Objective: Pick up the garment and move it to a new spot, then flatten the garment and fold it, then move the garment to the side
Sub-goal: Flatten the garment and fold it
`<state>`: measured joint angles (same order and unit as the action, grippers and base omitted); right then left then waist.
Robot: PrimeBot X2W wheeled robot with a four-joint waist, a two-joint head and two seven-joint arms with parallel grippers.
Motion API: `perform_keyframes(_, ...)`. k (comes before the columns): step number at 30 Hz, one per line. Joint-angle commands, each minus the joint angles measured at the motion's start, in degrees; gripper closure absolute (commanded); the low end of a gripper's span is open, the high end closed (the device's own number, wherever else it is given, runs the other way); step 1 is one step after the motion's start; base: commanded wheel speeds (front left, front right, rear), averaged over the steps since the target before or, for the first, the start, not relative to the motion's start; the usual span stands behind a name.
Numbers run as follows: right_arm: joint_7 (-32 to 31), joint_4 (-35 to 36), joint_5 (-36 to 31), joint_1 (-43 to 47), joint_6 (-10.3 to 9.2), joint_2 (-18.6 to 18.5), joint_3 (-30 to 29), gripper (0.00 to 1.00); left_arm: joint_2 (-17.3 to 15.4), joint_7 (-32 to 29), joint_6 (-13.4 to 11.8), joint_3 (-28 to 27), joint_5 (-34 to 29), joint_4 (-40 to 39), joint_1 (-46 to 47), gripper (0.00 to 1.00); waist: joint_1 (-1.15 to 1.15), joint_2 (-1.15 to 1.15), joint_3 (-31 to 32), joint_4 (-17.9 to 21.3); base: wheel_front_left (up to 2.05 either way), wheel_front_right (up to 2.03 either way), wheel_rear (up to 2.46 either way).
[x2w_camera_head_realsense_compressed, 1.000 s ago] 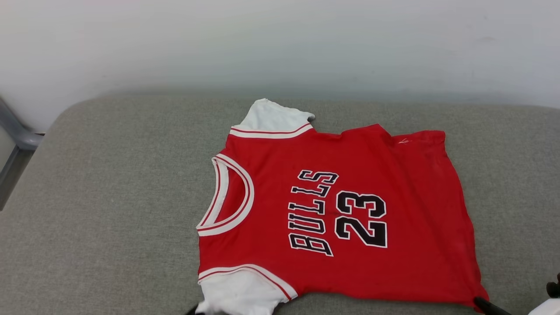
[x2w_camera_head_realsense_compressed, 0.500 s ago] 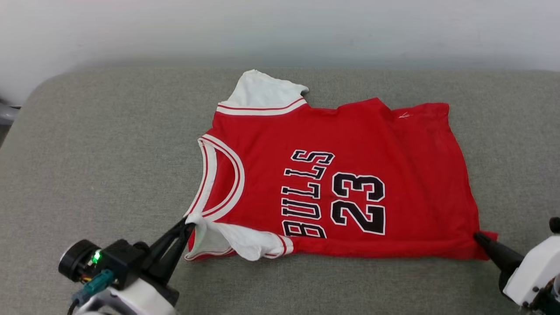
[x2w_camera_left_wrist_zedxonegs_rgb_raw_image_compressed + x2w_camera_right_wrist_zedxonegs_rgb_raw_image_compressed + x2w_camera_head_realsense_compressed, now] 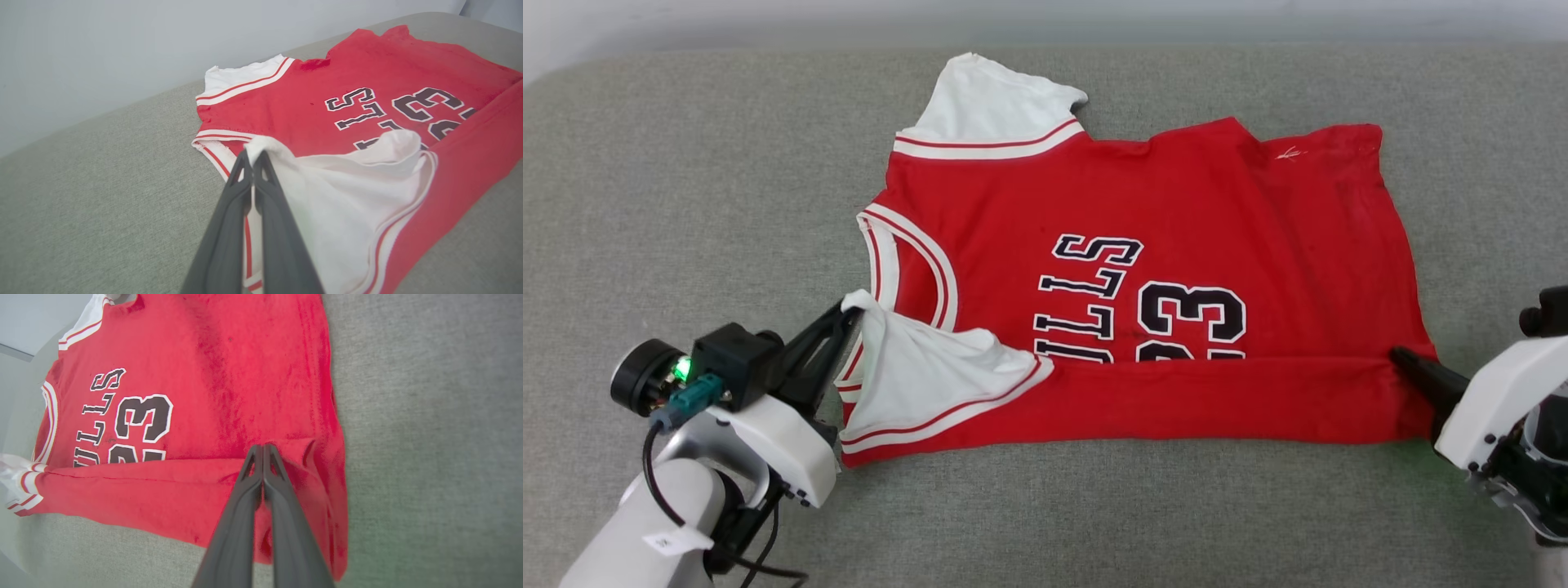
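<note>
The shirt point(image 3: 1192, 188), clenched at its sleeve point(image 3: 915, 376) by the left hand point(image 3: 848, 308) and at its hem corner point(image 3: 1405, 400) by the right hand point(image 3: 1396, 355), is spread ahead of them on the grey cushion point(image 3: 686, 204) and is best folded forward evenly.

Before you, a grey woven upholstered cushion point(image 3: 686, 204) spreads across the head view, its far left corner rounded. Behind it, in the left wrist view, rises a plain pale wall point(image 3: 102, 49). Soft, even light falls over the fabric.
</note>
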<state>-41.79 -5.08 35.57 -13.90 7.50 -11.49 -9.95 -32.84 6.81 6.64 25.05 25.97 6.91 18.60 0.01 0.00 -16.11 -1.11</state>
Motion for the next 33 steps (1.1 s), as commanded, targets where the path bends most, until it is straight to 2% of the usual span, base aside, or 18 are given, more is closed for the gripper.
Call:
perform_keyframes(1,0.74,-1.09,-0.69,-1.75,-0.03,-0.5,0.69,1.0,0.32,0.57,0.23,0.01,0.46,1.89,1.86,1.0,-0.01,0.0,-0.63,0.09,0.0,0.0,0.0)
perform_keyframes(8,2.81,-5.08,-1.89,-4.79,-0.03,-1.12,2.98,1.0,1.59,0.52,0.66,2.57,1.7,9.73,6.28,1.0,-0.01,0.0,-1.6,-0.03,0.0,0.0,0.0)
perform_keyframes(9,3.43,-5.94,-2.29,-5.19,-0.03,-1.05,2.88,1.0,1.86,0.58,0.64,2.72,1.46,11.22,6.91,0.68,-0.01,0.0,-1.61,-0.05,0.0,0.0,0.0)
perform_keyframes(10,4.17,-6.54,-2.7,-5.66,-0.03,-0.88,2.7,0.03,2.15,0.61,0.47,3.05,1.15,12.58,7.53,0.0,-0.01,0.0,-1.56,-0.04,0.0,0.0,0.0)
perform_keyframes(11,4.15,-7.18,-2.36,-6.0,-0.03,-0.46,3.3,0.0,2.55,0.61,0.45,3.55,0.69,13.87,8.0,0.0,-0.01,0.0,-1.46,-0.06,0.0,0.0,0.0)
perform_keyframes(14,5.07,-7.34,-1.89,-6.63,-0.03,-0.38,3.77,0.0,3.25,1.14,0.5,4.2,0.44,16.02,8.67,0.0,-0.01,0.0,-1.13,-0.04,0.0,0.0,0.0)
perform_keyframes(21,12.11,-4.11,-4.68,-6.5,-0.03,-3.34,7.85,0.0,5.32,5.35,-1.36,2.56,1.52,19.72,8.88,0.0,-0.01,0.0,1.2,0.02,0.0,0.0,0.0)
perform_keyframes(25,16.49,-1.13,-8.76,-3.86,-0.03,-6.22,11.61,0.0,6.35,7.0,-3.38,0.02,3.62,18.3,6.55,0.0,-0.01,0.0,2.79,-0.05,0.0,0.0,0.0)
perform_keyframes(29,17.91,1.02,-12.56,-0.98,-0.03,-7.7,11.57,0.0,7.34,7.7,-5.62,-2.9,6.1,14.53,2.73,0.0,-0.01,0.0,3.73,-0.04,0.0,0.0,0.0)
perform_keyframes(32,17.07,2.2,-15.29,1.88,-0.03,-7.02,9.62,0.0,7.1,6.3,-6.38,-2.67,7.13,11.56,-1.29,0.0,-0.01,0.0,4.1,-0.11,0.0,0.0,0.0)
perform_keyframes(33,16.6,2.67,-15.57,2.71,-0.03,-6.26,8.61,0.0,7.17,5.32,-7.47,-3.15,7.86,10.79,-2.44,0.0,-0.01,0.0,4.16,-0.16,0.0,0.0,0.0)
